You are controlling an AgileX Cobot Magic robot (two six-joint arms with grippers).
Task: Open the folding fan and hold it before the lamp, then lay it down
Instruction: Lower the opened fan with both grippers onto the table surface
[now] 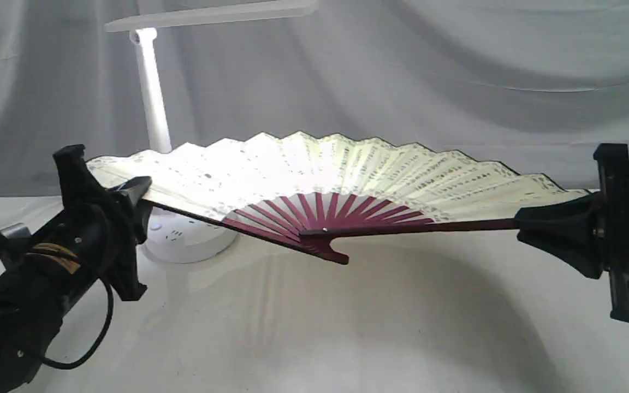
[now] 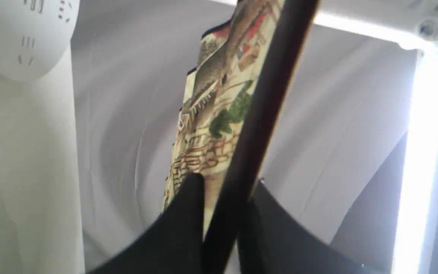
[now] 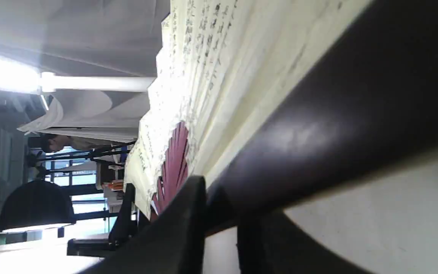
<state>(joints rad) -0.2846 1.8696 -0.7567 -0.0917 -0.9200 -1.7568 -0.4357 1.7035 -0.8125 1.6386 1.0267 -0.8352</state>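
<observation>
Folding fan [image 1: 347, 169], fully spread and held clear of the white tabletop [image 1: 347, 338], near the middle of the scene. Its cream leaf carries columns of black script; the maroon ribs converge on a pivot at the lower centre. The left wrist view shows the reverse of the leaf [image 2: 219, 95], painted with buildings and green trees.

Left gripper [image 1: 110, 183] is clenched on the dark outer rib at the fan's left end, one finger on each side [image 2: 222, 198]. Right gripper [image 1: 522, 222] is likewise clamped on the outer rib at the right end [image 3: 222, 209].

Lamp [image 1: 150, 93] stands at far left, behind the fan's left portion, its lit bar head overhead brightening that part of the leaf. Grey cloth backdrop [image 1: 456, 65] lies beyond.
</observation>
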